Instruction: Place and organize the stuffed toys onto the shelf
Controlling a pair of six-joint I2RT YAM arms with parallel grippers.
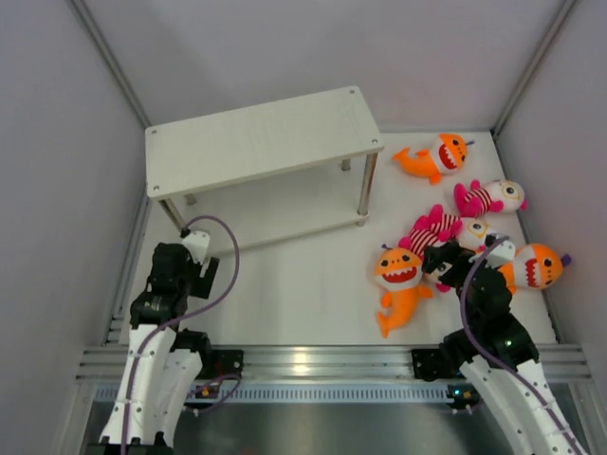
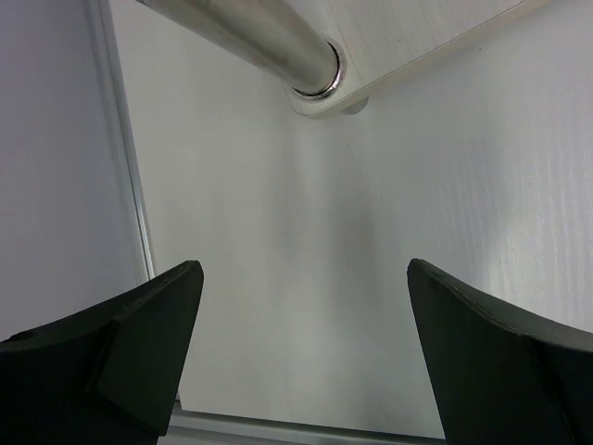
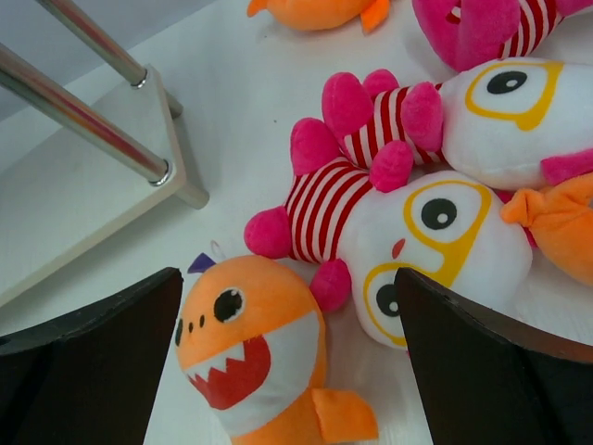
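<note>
Progress: nil. White two-tier shelf on silver metal legs point(image 1: 256, 137) carries no toy in view. Three orange toothy plush sharks point(image 1: 400, 275) and three pink-limbed, striped-shirt plush bears point(image 1: 488, 197) lie on the white desk point(image 1: 313, 284), right of the shelf. Left jaws open over bare desk. Right jaws open above the pile, gripping nothing. All six placements remain.

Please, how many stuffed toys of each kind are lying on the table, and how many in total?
Orange sharks: 3
White-headed bears: 3
Total: 6
</note>
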